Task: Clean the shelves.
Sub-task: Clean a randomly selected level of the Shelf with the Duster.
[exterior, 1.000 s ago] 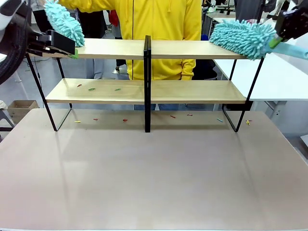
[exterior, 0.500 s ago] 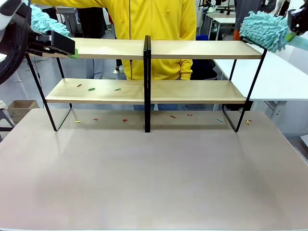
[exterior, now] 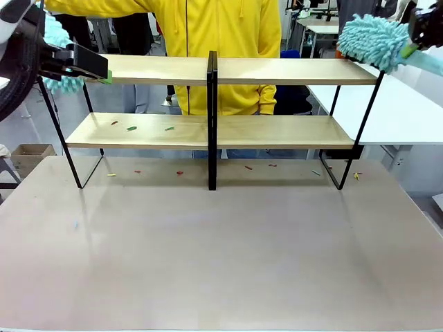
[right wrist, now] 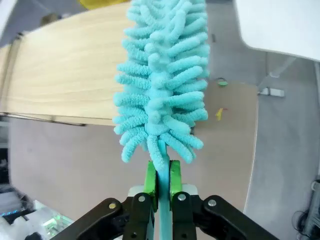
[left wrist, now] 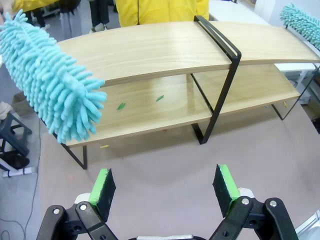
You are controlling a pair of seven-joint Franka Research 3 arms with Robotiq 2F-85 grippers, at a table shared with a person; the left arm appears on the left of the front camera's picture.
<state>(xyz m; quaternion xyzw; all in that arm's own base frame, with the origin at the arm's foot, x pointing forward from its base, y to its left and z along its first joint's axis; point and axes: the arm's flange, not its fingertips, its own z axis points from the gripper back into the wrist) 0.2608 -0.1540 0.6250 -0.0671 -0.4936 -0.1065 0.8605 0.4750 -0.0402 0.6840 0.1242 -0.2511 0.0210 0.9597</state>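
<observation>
Across the far side of the table (exterior: 221, 263) stand the shelves (exterior: 277, 70), lower board littered with scraps (exterior: 131, 128); the right gripper (right wrist: 159, 180) clamps a duster (right wrist: 160, 90) by its handle, head over the top board's right end, apparently for sweeping, while the left gripper (left wrist: 165, 182) hangs empty, jaws apart.

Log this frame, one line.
left tool: open, empty | right tool: shut on duster | scraps on shelves

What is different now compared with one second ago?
The right tool, shut on a turquoise duster, swept it rightwards along the top board of the shelves to the right end. The other duster went left, off the left end, and lower. The left tool, open, and the scraps on the lower board stayed put.
</observation>
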